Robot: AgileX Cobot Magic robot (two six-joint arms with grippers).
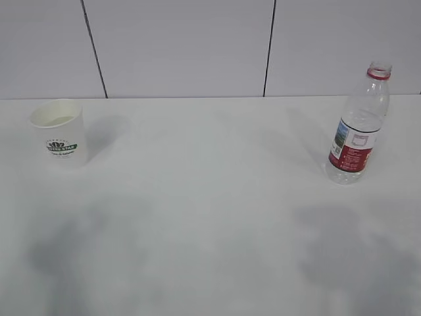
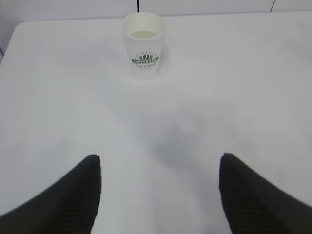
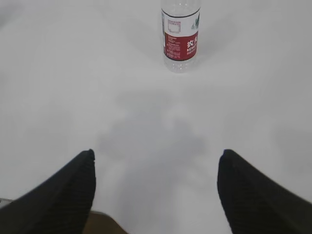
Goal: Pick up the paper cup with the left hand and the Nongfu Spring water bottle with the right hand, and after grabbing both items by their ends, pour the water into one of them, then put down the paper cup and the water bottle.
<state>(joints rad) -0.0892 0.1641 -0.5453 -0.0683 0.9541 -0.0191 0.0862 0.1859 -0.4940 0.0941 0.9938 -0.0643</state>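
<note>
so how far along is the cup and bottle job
It is either just starting or just finished; the pictures alone cannot settle which. The paper cup and the capless water bottle stand upright, far apart on the table. The cup seems to hold some liquid. Nothing is in hand: the left hand and right hand are open, short of each item. If starting, grabbing, pouring and setting down remain.

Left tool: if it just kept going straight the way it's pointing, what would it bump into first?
Probably the cup. The left tool stands open, and the cup sits ahead of it, slightly left of the gap's middle, with only bare table between. Depth is hard to judge, so it might pass just beside the cup.
</note>
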